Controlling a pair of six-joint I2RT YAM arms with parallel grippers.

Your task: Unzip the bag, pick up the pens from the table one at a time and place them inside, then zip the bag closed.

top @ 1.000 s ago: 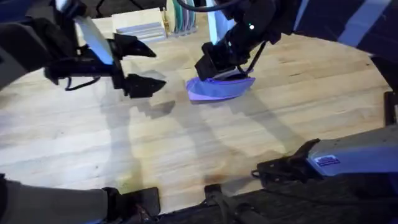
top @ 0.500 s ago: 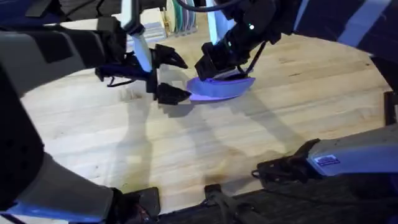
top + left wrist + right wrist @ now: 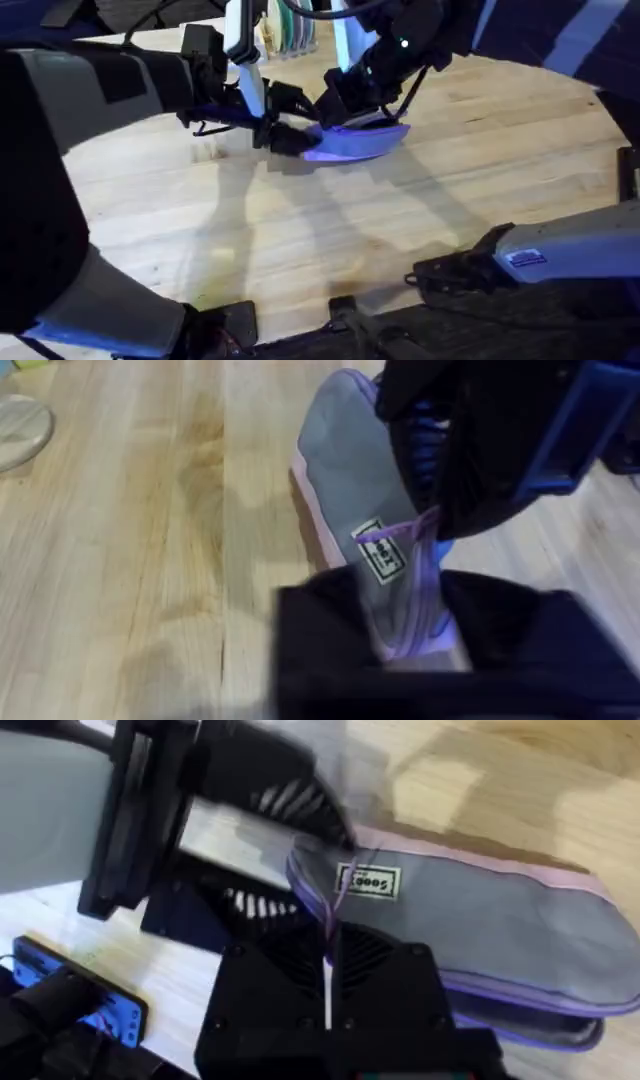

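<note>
The lavender bag [image 3: 365, 143] lies on the table [image 3: 300, 230] at the back centre. My right gripper [image 3: 345, 110] sits on top of the bag. In the right wrist view it [image 3: 328, 955] is shut on the purple zipper pull cord [image 3: 336, 900] beside a small label. My left gripper [image 3: 290, 122] is open at the bag's left end. In the left wrist view its fingers [image 3: 320, 630] stand on either side of that end of the bag [image 3: 355, 490]. The pens are out of view.
A pale wooden block [image 3: 225, 45] and a rack of coloured items [image 3: 295, 30] stand at the table's back edge behind the grippers. A round clear disc [image 3: 20, 430] lies on the wood off to one side. The near table is open wood.
My left arm has swung right across the table, and its open gripper has come to the bag's left end. The right gripper and the bag have stayed put.
</note>
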